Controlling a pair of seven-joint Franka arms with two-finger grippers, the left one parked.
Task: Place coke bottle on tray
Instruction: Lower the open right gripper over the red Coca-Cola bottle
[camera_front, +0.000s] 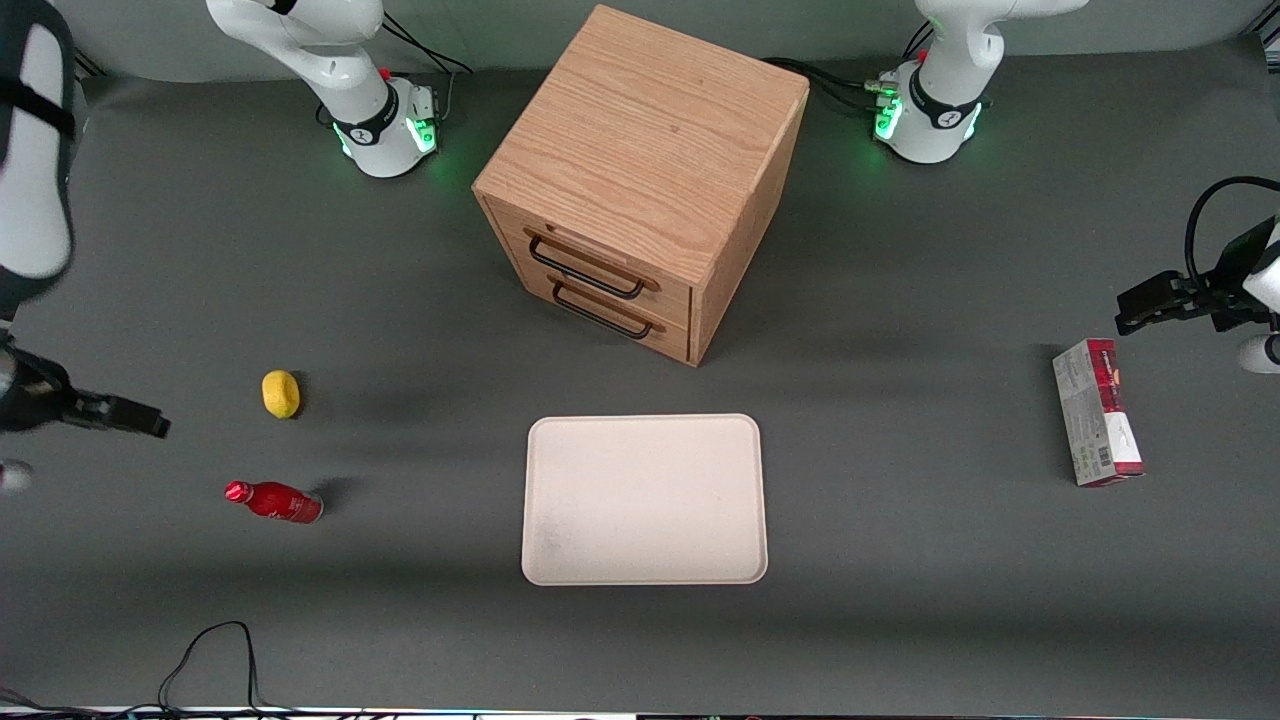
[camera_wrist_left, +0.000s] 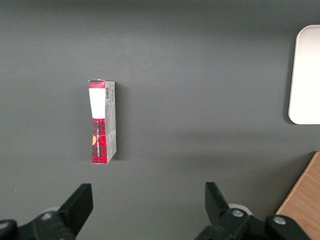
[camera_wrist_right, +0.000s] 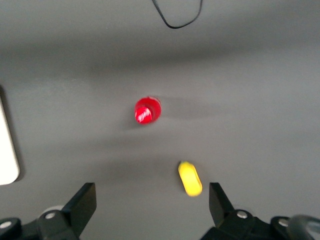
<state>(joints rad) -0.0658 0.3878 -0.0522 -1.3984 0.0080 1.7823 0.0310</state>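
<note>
Grey table (camera_front: 900, 560): lemon (camera_front: 281, 393) beside coke bottle (camera_front: 275, 501), hand (camera_wrist_right: 150, 207) spread above.

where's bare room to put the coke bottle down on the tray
The whole tray is bare, bordered by the wooden drawer box farther from the camera. The coke bottle and lemon crowd the working arm's end, where the open gripper hangs above them.

No readable text

The carton (camera_wrist_left: 102, 121) shows only a barcode and illegible print; the coke bottle's (camera_front: 277, 501) white lettering cannot be read.
</note>
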